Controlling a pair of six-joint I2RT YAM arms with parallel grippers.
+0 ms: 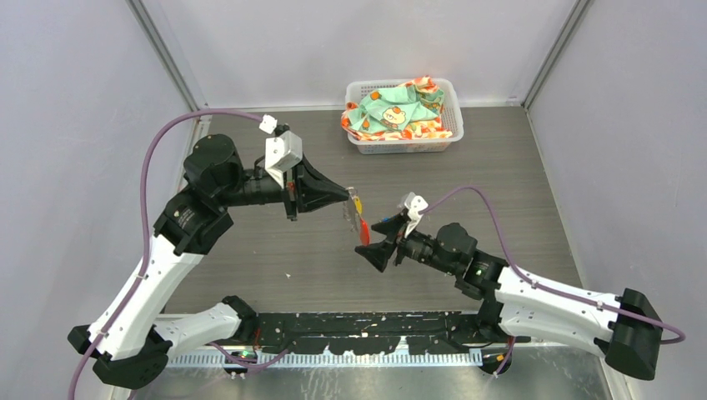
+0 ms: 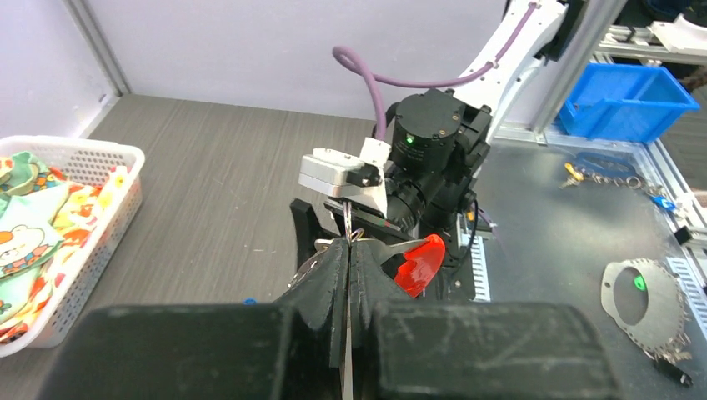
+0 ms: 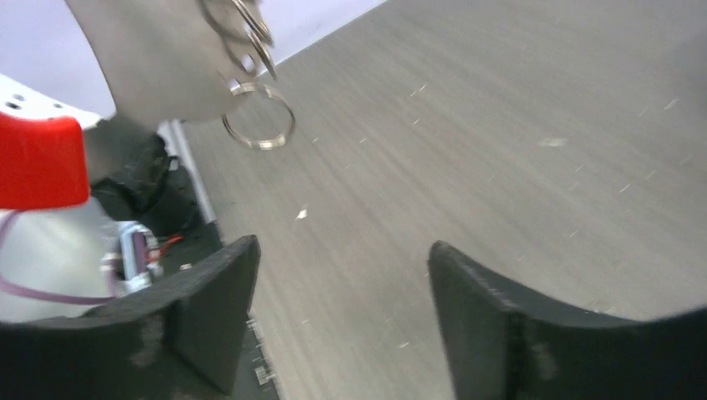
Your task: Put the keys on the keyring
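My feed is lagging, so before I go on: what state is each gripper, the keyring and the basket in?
left gripper: shut on the keyring, held in the air.
right gripper: open, empty, close by the keyring.
keyring: hanging from the left gripper, red tag dangling.
basket: holds crumpled cloth.

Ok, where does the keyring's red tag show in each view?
Top external: red tag at the centre of the frame.
Left wrist: red tag just right of centre.
Right wrist: red tag at the left edge.
Shared landmark: grey wood-grain table.
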